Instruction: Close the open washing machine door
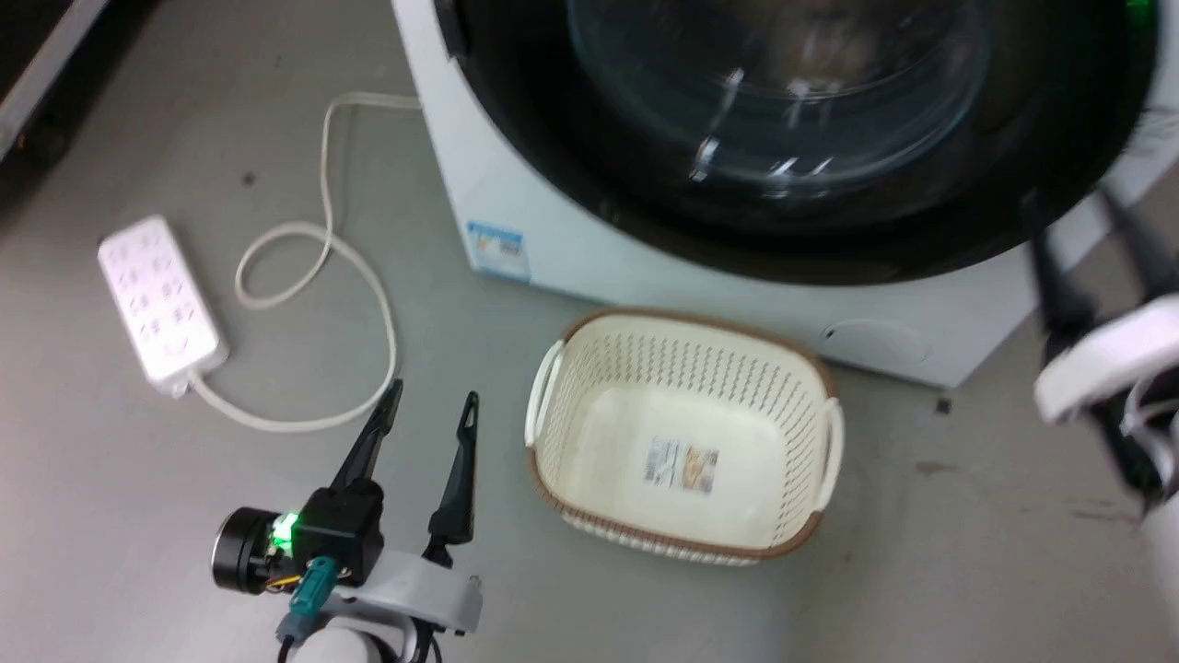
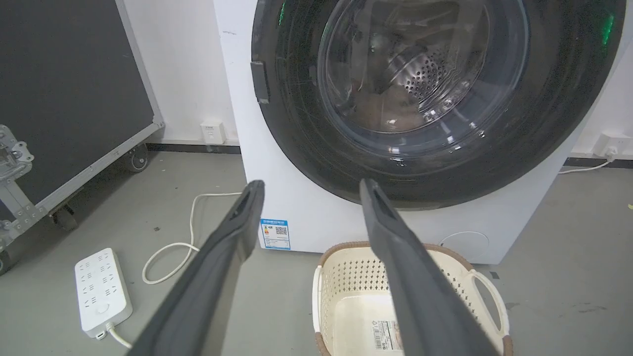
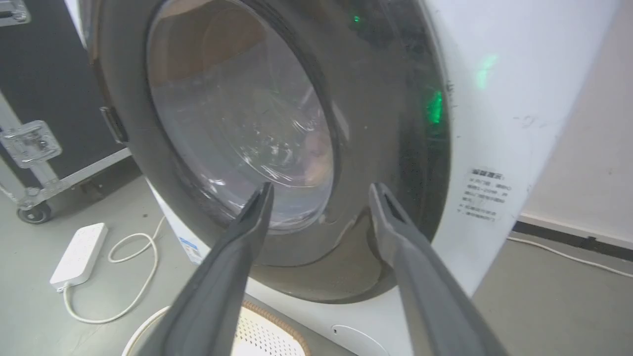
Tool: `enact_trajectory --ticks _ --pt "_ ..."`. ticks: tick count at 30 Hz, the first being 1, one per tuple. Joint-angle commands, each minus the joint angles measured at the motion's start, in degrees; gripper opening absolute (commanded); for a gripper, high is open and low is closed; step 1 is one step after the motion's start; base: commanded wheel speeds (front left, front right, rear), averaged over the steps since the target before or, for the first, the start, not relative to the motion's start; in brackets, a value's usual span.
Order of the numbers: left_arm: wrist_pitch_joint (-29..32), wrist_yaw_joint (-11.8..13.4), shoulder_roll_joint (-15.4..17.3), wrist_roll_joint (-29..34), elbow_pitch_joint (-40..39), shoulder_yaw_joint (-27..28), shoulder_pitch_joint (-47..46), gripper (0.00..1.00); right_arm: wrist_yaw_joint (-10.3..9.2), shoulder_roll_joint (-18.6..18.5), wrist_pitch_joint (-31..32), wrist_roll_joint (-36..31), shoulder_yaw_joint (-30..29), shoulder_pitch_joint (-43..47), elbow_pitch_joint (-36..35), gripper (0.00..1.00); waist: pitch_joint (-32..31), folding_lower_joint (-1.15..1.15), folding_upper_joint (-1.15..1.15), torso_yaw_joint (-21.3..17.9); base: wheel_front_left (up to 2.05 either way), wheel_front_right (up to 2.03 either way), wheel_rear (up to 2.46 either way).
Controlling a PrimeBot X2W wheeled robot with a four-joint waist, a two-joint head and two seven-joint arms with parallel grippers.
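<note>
The washing machine door is a big round door with a glossy black rim and a bulging glass window. It stands partly open before the white machine front. In the left wrist view the door shows the metal drum through its glass. My left gripper stands open over the floor at the lower left, well short of the machine, with nothing between its fingers. My right gripper is blurred at the right edge, open, with its fingertips close to the door's lower right rim. In the right wrist view its fingers frame the door.
A cream basket with a brown rim stands empty on the floor just before the machine. A white power strip and its looped cable lie to the left. A black wheeled flight case stands further left by the wall.
</note>
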Motion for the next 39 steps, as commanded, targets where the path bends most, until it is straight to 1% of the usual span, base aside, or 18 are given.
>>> enact_trajectory --ticks 1,5,10,11,12,13,14,15,16,17,18,20,24,34,35,39 --pt "-0.3 -0.23 0.5 -0.26 0.24 0.54 0.83 1.0 -0.04 0.99 -0.94 -1.15 -0.47 3.21 -1.75 1.0 -3.89 0.01 0.0 -2.6 0.0 0.0 0.0" --pt "-0.3 -0.84 0.87 -0.47 0.78 1.01 2.07 1.0 -0.04 2.79 -2.13 -5.24 -2.16 11.5 -7.83 1.0 -7.05 0.01 0.0 -3.98 0.0 0.0 0.0" --pt "-0.3 -1.24 1.36 -0.73 0.88 1.57 4.38 1.0 -0.04 7.31 -2.46 -7.58 -6.1 22.25 -16.27 1.0 -9.9 0.01 0.0 -5.61 0.0 0.0 0.0" --pt "-0.3 -1.24 1.36 -0.73 0.88 1.57 4.38 1.0 -0.04 7.31 -2.46 -7.58 -6.1 22.25 -16.27 1.0 -9.9 0.01 0.0 -5.61 0.0 0.0 0.0" --pt "-0.3 -1.3 1.47 -0.75 0.77 1.72 5.25 1.0 -0.04 9.44 -2.36 -8.43 -7.57 25.77 -19.04 1.0 -10.59 0.01 0.0 -6.04 0.0 0.0 0.0" --pt "-0.3 -1.39 1.48 -0.77 0.76 1.69 5.68 1.0 -0.04 10.38 -2.26 -8.99 -8.14 27.33 -20.24 1.0 -10.83 0.01 0.0 -6.17 0.0 0.0 0.0" --pt "-0.3 -1.39 1.48 -0.77 0.76 1.69 5.68 1.0 -0.04 10.38 -2.26 -8.99 -8.14 27.33 -20.24 1.0 -10.83 0.01 0.0 -6.17 0.0 0.0 0.0" --pt "-0.3 -1.62 1.49 -0.84 0.99 1.55 6.64 1.0 -0.04 12.25 -2.24 -10.28 -9.21 30.15 -22.33 1.0 -11.43 0.01 0.0 -6.44 0.0 0.0 0.0" --pt "-0.3 -1.62 1.49 -0.84 0.99 1.55 6.64 1.0 -0.04 12.25 -2.24 -10.28 -9.21 30.15 -22.33 1.0 -11.43 0.01 0.0 -6.44 0.0 0.0 0.0" --pt "-0.3 -1.85 1.49 -0.97 1.13 1.47 7.42 1.0 -0.04 13.88 -2.36 -11.92 -10.09 32.5 -23.82 1.0 -11.72 0.01 0.0 -6.56 0.0 0.0 0.0" --pt "-0.3 -1.85 1.49 -0.97 1.13 1.47 7.42 1.0 -0.04 13.88 -2.36 -11.92 -10.09 32.5 -23.82 1.0 -11.72 0.01 0.0 -6.56 0.0 0.0 0.0" --pt "-0.3 -2.03 1.48 -1.14 1.22 1.55 7.92 1.0 -0.04 15.5 -2.59 -13.03 -11.24 34.36 -24.65 1.0 -11.91 0.01 0.0 -6.63 0.0 0.0 0.0" --pt "-0.3 -2.25 1.37 -1.17 1.23 1.64 8.38 1.0 -0.04 17.06 -2.93 -15.51 -10.6 37.32 -24.87 1.0 -12.03 0.01 0.0 -6.47 0.0 0.0 0.0" --pt "-0.3 -2.59 0.75 -1.09 1.21 2.37 7.57 1.0 -0.04 18.38 -3.34 -17.26 -10.57 38.75 -24.91 1.0 -12.02 0.01 0.0 -6.44 0.0 0.0 0.0" --pt "0.0 -2.54 0.92 -0.8 1.27 2.15 7.81 0.0 0.0 18.17 -3.02 -17.02 -10.52 38.06 -24.65 0.0 -12.02 0.01 0.0 -6.43 0.0 0.0 0.0" --pt "0.11 -2.67 0.92 -0.77 1.26 2.03 7.81 0.0 0.0 18.17 -2.87 -17.06 -10.48 38.01 -24.65 0.0 -12.02 0.01 0.0 -6.43 0.0 0.0 0.0"
